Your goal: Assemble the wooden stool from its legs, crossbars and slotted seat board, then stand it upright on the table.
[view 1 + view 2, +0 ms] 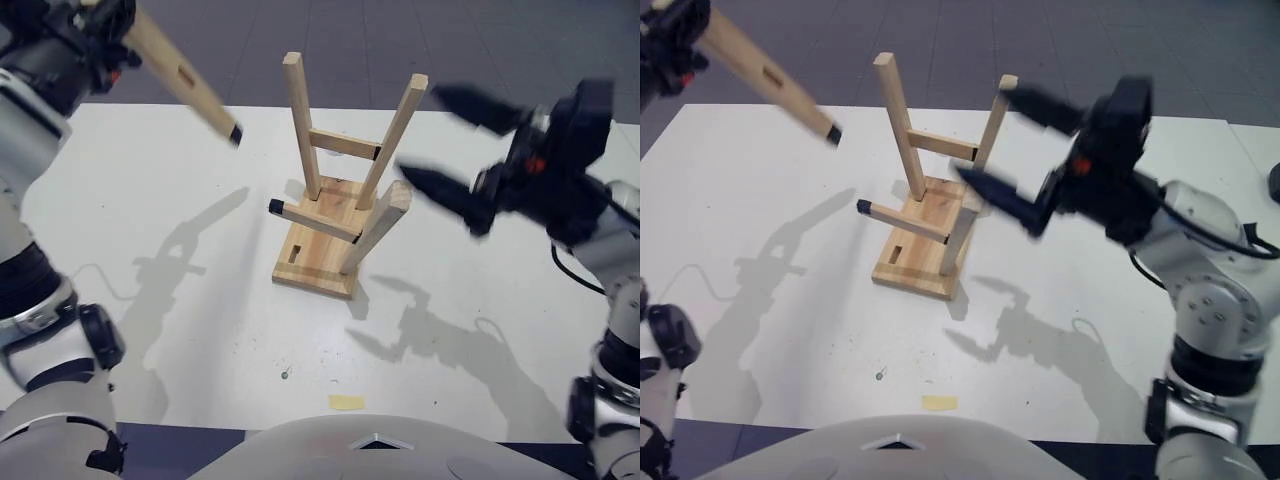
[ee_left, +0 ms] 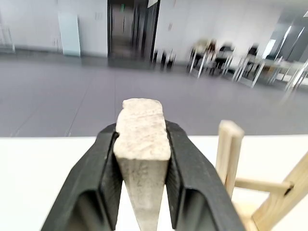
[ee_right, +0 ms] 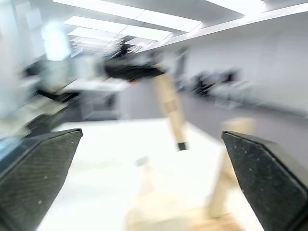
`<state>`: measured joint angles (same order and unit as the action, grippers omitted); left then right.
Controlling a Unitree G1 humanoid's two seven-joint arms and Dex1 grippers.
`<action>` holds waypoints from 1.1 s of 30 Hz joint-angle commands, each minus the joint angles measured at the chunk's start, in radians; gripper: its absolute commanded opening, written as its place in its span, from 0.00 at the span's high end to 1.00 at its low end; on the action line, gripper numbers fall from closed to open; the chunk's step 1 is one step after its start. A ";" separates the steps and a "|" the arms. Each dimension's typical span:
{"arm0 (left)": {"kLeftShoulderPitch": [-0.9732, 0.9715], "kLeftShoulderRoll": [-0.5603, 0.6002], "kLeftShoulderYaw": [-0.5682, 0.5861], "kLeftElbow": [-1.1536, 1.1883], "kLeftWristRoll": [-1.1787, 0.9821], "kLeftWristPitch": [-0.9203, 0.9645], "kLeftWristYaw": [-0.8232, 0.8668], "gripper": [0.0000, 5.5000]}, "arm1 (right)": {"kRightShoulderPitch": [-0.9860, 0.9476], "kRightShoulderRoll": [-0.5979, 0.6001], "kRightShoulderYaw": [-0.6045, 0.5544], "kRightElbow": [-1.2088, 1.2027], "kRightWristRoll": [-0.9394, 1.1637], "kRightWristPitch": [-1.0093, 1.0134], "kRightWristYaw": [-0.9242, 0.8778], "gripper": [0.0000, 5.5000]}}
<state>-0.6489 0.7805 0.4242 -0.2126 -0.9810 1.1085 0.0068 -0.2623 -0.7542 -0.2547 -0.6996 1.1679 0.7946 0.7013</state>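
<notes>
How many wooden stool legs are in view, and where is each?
4. Three stand in the seat board: far left leg, far right leg, near right leg. The fourth leg is clamped in the left pincer, above the table. None seem hidden.

Right gripper (image 3: 151, 137) — its 2 dark, textured fingers (image 3: 41, 171) stand wide apart, with nothing between the pads. Beyond the gap lies the white table (image 3: 110, 144). Over it a loose leg (image 3: 169, 108) of pale wood hangs tilted, with a dark cap on its lower end. Its upper end sits in the left gripper (image 3: 144, 72), a dark shape farther off. Nearer is the stool (image 3: 231, 168) — 1 pale upright leg close by one finger, a shorter post near it, and the seat board (image 3: 163, 219) beneath. How they join cannot be made out. Behind: grey wall, ceiling light strips (image 3: 130, 30), dim furniture.
</notes>
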 commanded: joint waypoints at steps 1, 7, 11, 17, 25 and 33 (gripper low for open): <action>-0.015 0.046 0.042 -0.007 -0.061 0.079 -0.060 0.82 | 0.049 -0.050 -0.031 -0.026 0.110 0.043 -0.015 0.02; 0.021 -0.056 0.030 -0.080 -0.142 0.119 -0.046 0.82 | 0.075 0.016 0.053 -0.020 -0.082 -0.053 -0.092 0.06; 0.067 -0.095 0.019 -0.131 -0.152 0.122 -0.027 0.82 | 0.085 0.044 0.092 0.007 -0.158 -0.091 -0.100 0.15; 0.086 -0.124 0.011 -0.166 -0.163 0.115 -0.007 0.82 | 0.123 0.027 0.133 0.036 -0.160 -0.079 -0.010 0.33; 0.099 -0.132 -0.026 -0.178 -0.140 0.101 -0.014 0.82 | 0.070 0.096 0.208 0.057 -0.270 -0.117 -0.074 0.55; 0.108 -0.177 -0.082 -0.182 -0.057 0.045 -0.009 0.82 | 0.099 0.154 0.314 0.045 -0.491 -0.166 -0.209 0.62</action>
<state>-0.5468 0.6253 0.3580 -0.3922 -1.0566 1.1762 -0.0036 -0.1814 -0.5985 0.0170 -0.6586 0.7782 0.6166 0.5452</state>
